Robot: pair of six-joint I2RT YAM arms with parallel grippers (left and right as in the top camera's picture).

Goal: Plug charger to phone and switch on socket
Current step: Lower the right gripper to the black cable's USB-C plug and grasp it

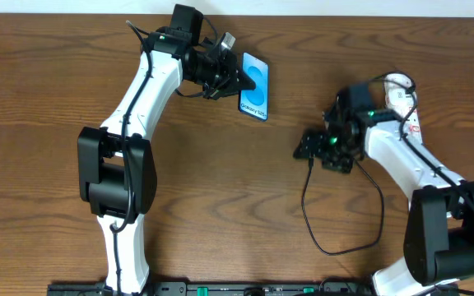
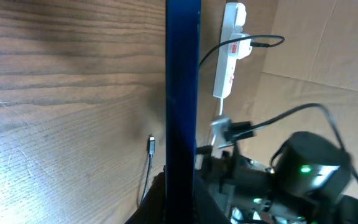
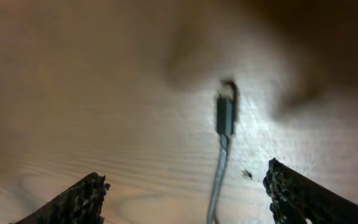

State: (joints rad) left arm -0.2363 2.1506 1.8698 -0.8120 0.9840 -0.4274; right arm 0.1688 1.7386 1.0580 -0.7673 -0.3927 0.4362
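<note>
The left gripper [image 1: 235, 77] reaches to about 12 o'clock on the brown wood-grain table [image 1: 48, 74]. There it pinches a slim black-framed smartphone with a teal-blue screen [image 1: 255, 92]. In the left wrist view the phone shows as a dark blue upright band seen edge-on, so it seems to be tipped up off the wood. That pose probably steadies the phone and keeps its port end reachable for the other arm. Which end carries the port cannot be made out.

The right gripper [image 3: 184, 175] hovers at about 3 o'clock, its two ridged black fingers [image 3: 79, 199] spread wide and holding nothing. Between them, flat on the wood, lies the small black connector tip [image 3: 225, 115] of the thin black charger cable [image 3: 217, 182]. The tip points toward 12 o'clock in the right wrist view. The open jaws straddle it squarely, which looks like the line-up for a pinch just behind the tip. In the overhead view the rest of the cable trails in a loose loop toward 5 o'clock, so there should be enough slack to carry the tip across to the phone.

The narrow white power strip with red markings [image 2: 231, 53] lies at about 2 o'clock, half hidden by the right arm from above. The position of its switch cannot be told.

Small dark lettering near the screen's lower end appears to read "Galaxy S25+". The strip's red marks are too small to read.
</note>
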